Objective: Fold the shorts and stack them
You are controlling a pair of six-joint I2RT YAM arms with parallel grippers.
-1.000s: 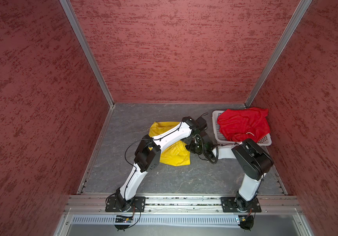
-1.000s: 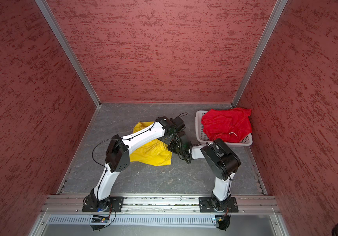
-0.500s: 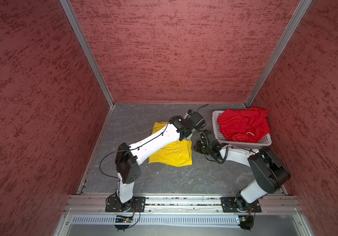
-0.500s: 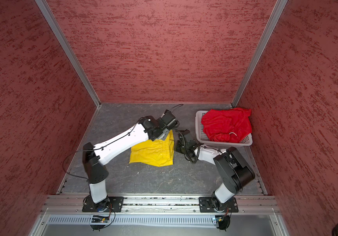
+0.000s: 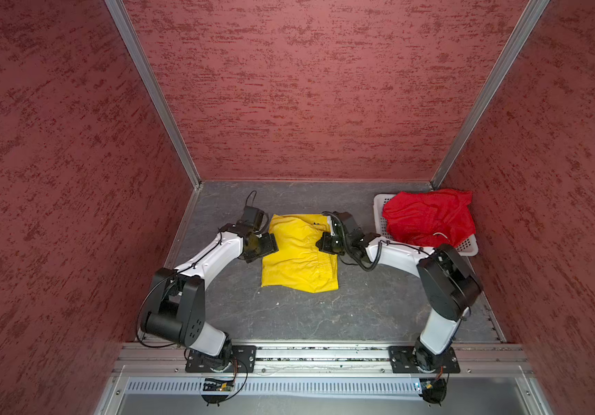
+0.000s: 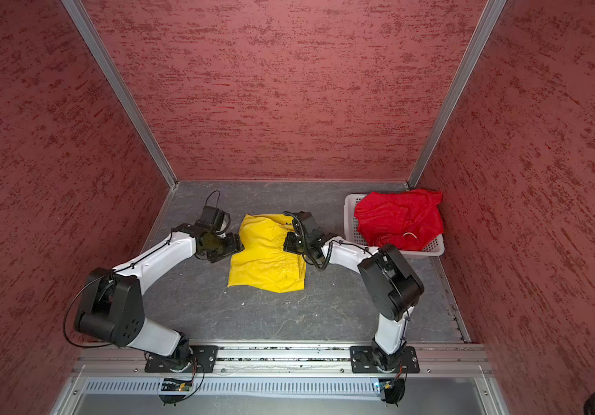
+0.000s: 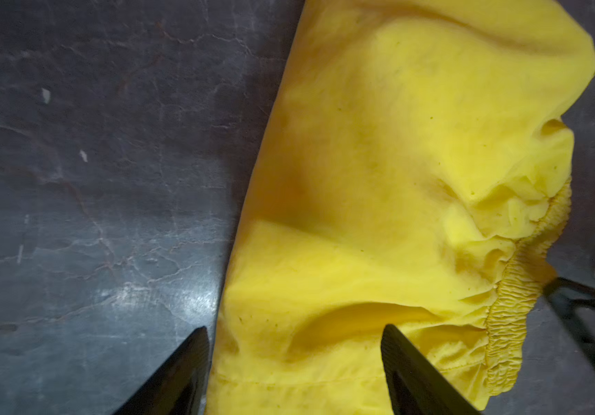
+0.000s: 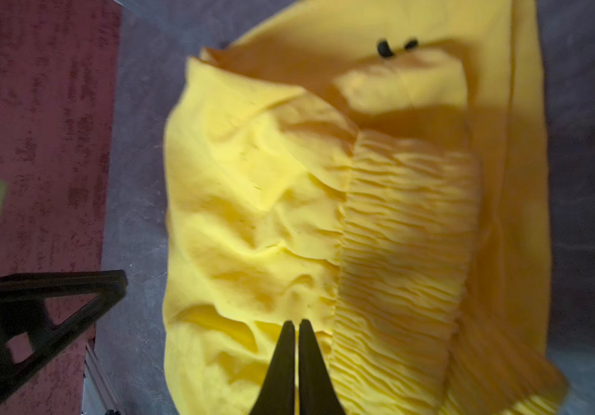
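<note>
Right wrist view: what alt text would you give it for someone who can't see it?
Rumpled yellow shorts with a gathered elastic waistband lie on a dark grey floor. The right arm's black pincer, closed tight, points at the cloth, with a red wall beyond.

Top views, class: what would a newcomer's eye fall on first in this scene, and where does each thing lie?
The bright yellow shorts lie on the grey table in the middle of the scene, between the two arms. The red shorts are heaped in the white basket in the far right corner. The left gripper stands open at the yellow cloth's edge, and the right gripper is shut above it.
</note>
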